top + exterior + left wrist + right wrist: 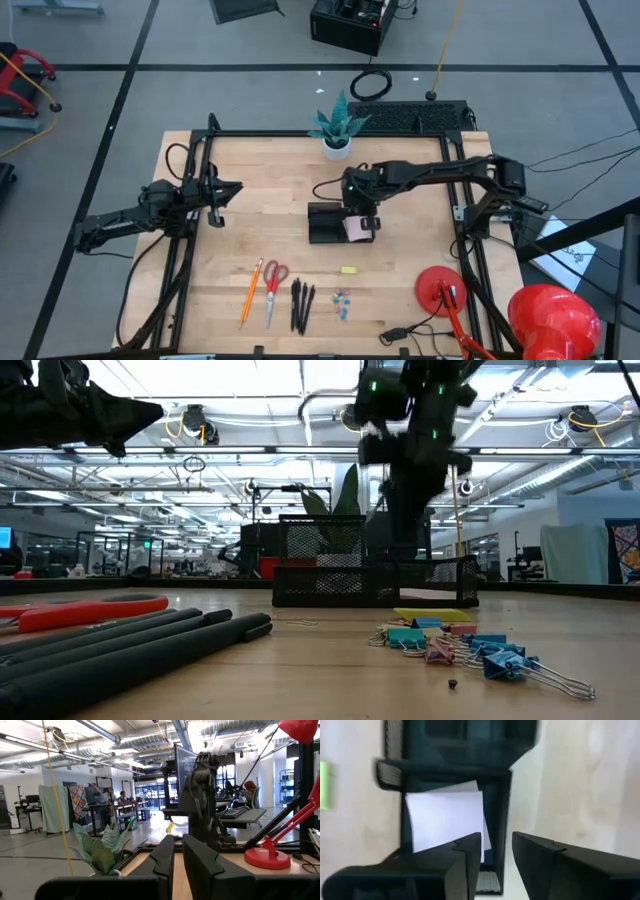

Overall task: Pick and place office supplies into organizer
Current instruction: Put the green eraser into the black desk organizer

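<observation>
The right hand (495,852) is held directly above the organizer (328,222), its fingers parted with nothing between them. Just below it, the pink sticky-note pad (445,820) is seen lying inside the organizer's compartment — released. The left hand (215,205) is parked well apart over the tabletop (400,290), fingers nearly pressed together, empty.

Two dark, matte-black jointed arms are seen, each ended by a hand (495,865) of two flat, blocky black fingers (162,862), with green indicator lights glowing on the right arm.
</observation>
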`<state>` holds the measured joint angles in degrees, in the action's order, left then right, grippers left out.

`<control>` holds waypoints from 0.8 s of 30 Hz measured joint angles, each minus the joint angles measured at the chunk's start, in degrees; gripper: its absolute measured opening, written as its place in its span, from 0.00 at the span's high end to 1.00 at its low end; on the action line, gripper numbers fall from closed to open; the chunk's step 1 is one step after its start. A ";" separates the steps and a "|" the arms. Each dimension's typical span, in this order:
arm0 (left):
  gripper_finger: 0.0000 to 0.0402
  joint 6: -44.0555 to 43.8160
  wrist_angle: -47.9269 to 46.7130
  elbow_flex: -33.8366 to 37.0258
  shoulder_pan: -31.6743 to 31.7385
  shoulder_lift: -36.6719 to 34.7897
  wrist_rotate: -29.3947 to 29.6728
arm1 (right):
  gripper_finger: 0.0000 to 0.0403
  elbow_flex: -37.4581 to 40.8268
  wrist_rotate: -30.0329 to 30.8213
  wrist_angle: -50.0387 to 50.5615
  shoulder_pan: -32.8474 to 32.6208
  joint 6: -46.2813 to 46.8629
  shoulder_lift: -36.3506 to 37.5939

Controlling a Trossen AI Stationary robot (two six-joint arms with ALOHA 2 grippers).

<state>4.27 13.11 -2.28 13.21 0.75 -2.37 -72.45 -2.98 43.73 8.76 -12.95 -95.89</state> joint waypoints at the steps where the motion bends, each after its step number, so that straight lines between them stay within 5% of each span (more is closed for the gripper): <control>1: 0.88 0.00 0.02 0.00 0.00 0.00 0.02 | 0.77 -0.83 -0.24 0.34 -0.27 0.36 1.20; 8: 0.88 0.00 -0.32 0.00 0.00 -0.01 0.01 | 0.98 -1.70 -8.11 -8.43 -5.93 1.11 14.01; 13: 0.88 -0.02 -1.49 0.00 0.00 0.00 0.02 | 0.98 -1.77 -8.98 -15.78 -13.27 4.23 21.32; 24: 0.88 -2.05 -1.54 0.00 0.00 -0.01 0.01 | 1.00 4.66 10.09 -20.40 -34.22 8.19 23.11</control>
<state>2.22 11.57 -2.28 13.21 0.74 -2.37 -67.79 7.11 23.32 -25.46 -4.76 -72.78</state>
